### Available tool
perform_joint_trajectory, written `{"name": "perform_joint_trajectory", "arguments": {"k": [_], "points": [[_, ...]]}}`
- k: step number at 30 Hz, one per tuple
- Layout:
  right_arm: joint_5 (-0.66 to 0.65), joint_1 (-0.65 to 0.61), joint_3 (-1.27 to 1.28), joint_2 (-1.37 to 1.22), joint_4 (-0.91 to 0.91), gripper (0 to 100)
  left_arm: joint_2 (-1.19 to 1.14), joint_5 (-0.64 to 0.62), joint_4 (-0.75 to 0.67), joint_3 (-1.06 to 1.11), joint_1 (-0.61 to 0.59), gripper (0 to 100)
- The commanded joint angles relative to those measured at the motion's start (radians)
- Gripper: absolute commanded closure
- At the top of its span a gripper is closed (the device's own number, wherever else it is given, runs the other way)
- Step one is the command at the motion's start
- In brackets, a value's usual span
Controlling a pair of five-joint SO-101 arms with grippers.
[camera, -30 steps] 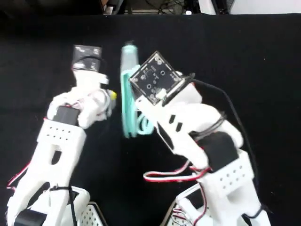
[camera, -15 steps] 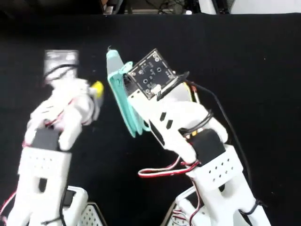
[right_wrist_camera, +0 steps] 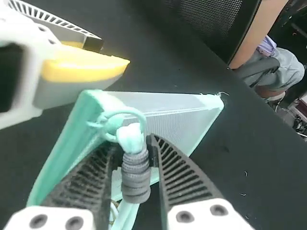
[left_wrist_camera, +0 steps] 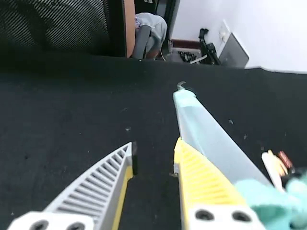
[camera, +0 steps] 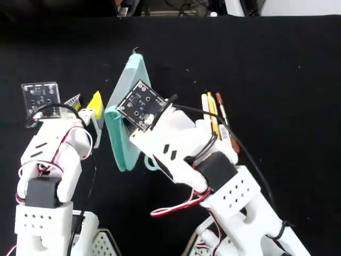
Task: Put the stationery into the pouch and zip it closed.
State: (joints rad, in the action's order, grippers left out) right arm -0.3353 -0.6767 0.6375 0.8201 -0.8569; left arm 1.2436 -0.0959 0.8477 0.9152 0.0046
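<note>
The teal pouch (camera: 123, 109) is held up tilted above the black table, left of centre. My right gripper (right_wrist_camera: 133, 142) is shut on the pouch's grey zip pull (right_wrist_camera: 135, 168), with a teal cord looped above it. Close on the pouch's left side, my left gripper (camera: 85, 98) is open and holds nothing; its yellow finger (left_wrist_camera: 196, 177) nearly touches the pouch (left_wrist_camera: 211, 139). Several pens and pencils (camera: 216, 118) lie side by side on the table just right of the right arm.
The black table cloth (camera: 277, 74) spreads out to the right and far side. A chair and room clutter (left_wrist_camera: 144, 33) stand beyond the table's far edge. Both arm bases stand at the near edge.
The left arm has pulled away to the left and toward the near edge. The right arm swung the pouch left and tipped it flatter, uncovering the pens on its right.
</note>
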Motion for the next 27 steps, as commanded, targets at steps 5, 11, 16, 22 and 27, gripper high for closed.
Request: {"name": "perform_joint_trajectory", "arguments": {"k": [5, 11, 16, 22, 27], "points": [[-0.034, -0.021, -0.022, 0.002, 0.023, 98.6, 0.009, 0.126, 0.204, -0.205, 0.054, 84], [-0.037, -0.023, -0.021, 0.002, 0.021, 98.6, 0.009, 0.19, 0.221, -0.219, 0.056, 84], [-0.037, -0.025, -0.021, 0.002, 0.021, 98.6, 0.015, 0.255, 0.224, -0.239, 0.059, 84], [-0.037, -0.025, -0.021, 0.001, 0.021, 98.6, 0.008, 0.265, 0.282, -0.329, 0.061, 84], [-0.037, -0.025, -0.021, 0.002, 0.021, 98.6, 0.008, 0.321, 0.288, -0.312, 0.061, 84]]}}
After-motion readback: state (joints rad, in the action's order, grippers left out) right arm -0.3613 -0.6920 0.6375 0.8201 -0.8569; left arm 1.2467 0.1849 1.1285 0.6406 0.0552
